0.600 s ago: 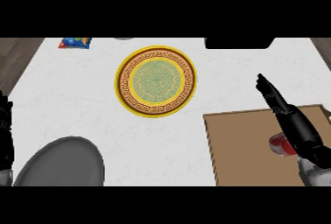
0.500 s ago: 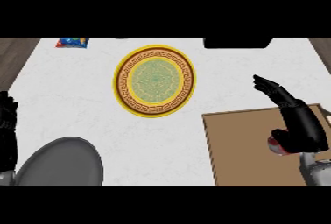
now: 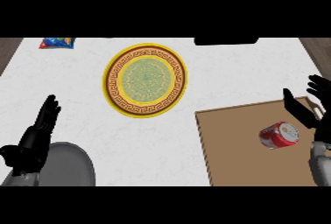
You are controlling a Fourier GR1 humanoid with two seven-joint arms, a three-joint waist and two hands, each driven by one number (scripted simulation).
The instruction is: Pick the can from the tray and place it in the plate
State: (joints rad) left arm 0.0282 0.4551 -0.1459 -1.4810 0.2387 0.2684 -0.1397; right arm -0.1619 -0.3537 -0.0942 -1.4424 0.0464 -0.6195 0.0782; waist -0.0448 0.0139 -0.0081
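Can point(image 3: 279, 134) sideways on tray point(image 3: 233, 148), 4 o'clock of plate point(image 3: 145, 80) | judged light, slick, dentable; to be taken across mid-body | right hand point(image 3: 301, 109) fingers wide, empty; left hand point(image 3: 32, 140) likewise.

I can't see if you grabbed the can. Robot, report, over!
Left hand open, low by the edge; right hand open beside the can. Can lies on the tray, not held. Nothing between it and the plate.

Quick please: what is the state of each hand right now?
Left hand: open, fingers straight, holding nothing.
Right hand: open, beside the can on the tray, not holding it.
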